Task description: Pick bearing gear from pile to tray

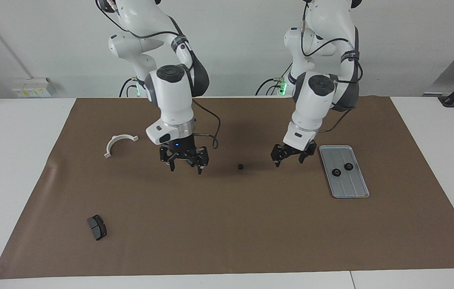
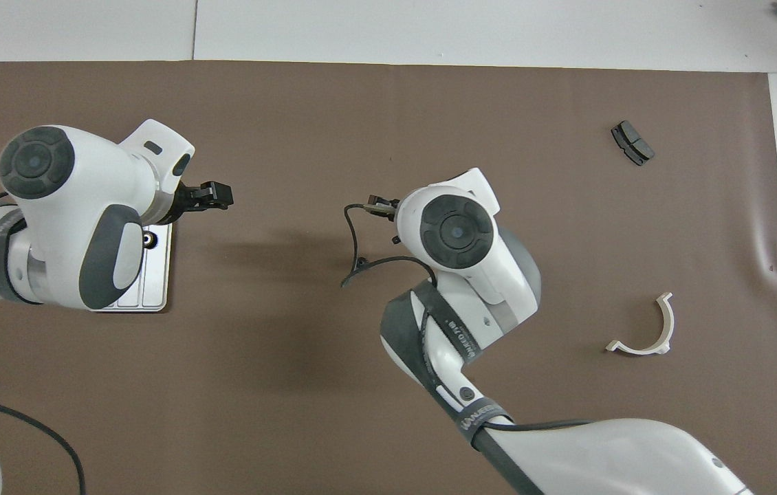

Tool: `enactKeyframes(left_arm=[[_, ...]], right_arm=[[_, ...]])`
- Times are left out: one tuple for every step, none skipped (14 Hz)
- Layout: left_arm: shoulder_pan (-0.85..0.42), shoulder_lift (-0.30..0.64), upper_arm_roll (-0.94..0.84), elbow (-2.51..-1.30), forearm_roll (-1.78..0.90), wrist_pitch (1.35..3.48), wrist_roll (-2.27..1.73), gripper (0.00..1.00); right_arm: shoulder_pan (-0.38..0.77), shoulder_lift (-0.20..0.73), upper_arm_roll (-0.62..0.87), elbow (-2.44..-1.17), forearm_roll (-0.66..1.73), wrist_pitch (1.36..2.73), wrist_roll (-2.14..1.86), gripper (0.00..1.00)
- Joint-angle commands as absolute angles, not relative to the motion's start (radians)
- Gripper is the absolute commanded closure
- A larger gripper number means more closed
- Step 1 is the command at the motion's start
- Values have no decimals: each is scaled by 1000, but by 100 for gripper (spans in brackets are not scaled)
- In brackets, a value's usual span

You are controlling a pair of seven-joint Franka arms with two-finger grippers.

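Look at the small black gear (image 1: 240,166) lying loose on the brown mat (image 1: 227,224): it sits on the mat's middle ground, between your two grippers and touched by neither. The right gripper (image 1: 184,162) hangs over the mat toward the right arm's end from that gear, fingers spread and nothing in them. The left gripper (image 1: 290,157) hangs over the mat between the gear and the tray (image 1: 349,192), also released and empty (in the overhead view it is the black tip (image 2: 213,196) poking out past the white wrist).

The gear is round, so it has no long axis to speak of; it appears to lie flat, though it is too small for you to read its teeth or bore.

The tray lies toward the left arm's end of the mat, about midway between the mat's robot-side edge and its outer edge. Its long axis runs roughly from the robots' side outward, slightly slanted, with the grooves along it. Two black gears rest in it, side by side across its middle: one (image 1: 336,172) toward the gripper, the other (image 1: 348,166) just beside it.

The rest of the pile is scattered toward the right arm's end: the white half-ring bracket (image 1: 119,143) lies near the mat's robot-side edge, its open side facing away from the robots, and one dark pad (image 1: 97,227) lies near the mat's outer corner there.
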State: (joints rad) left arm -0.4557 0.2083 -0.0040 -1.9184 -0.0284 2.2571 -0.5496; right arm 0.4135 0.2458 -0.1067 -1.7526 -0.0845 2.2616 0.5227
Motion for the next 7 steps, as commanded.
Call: enactKeyframes(left_arm=[[-561, 319, 18, -1835, -17, 2246, -647, 0], [-590, 365, 18, -1794, 1, 2246, -696, 0], [-604, 386, 18, -1775, 11, 2247, -716, 0], [-617, 388, 18, -1773, 12, 2247, -718, 0], [-635, 393, 18, -1776, 12, 2246, -719, 0], [-653, 415, 18, -1775, 11, 2249, -733, 0], [-663, 423, 18, -1781, 14, 2278, -751, 1]], right_arm=[[336, 178, -89, -1772, -81, 2194, 395, 0], [309, 148, -89, -1772, -80, 2153, 362, 0], [276, 117, -89, -1772, -80, 2102, 330, 0], [252, 92, -89, -1772, -78, 2053, 295, 0], [226, 71, -89, -1772, -78, 2013, 261, 0], [204, 49, -89, -1772, -78, 1976, 240, 0], [184, 26, -89, -1772, -78, 1945, 223, 0]])
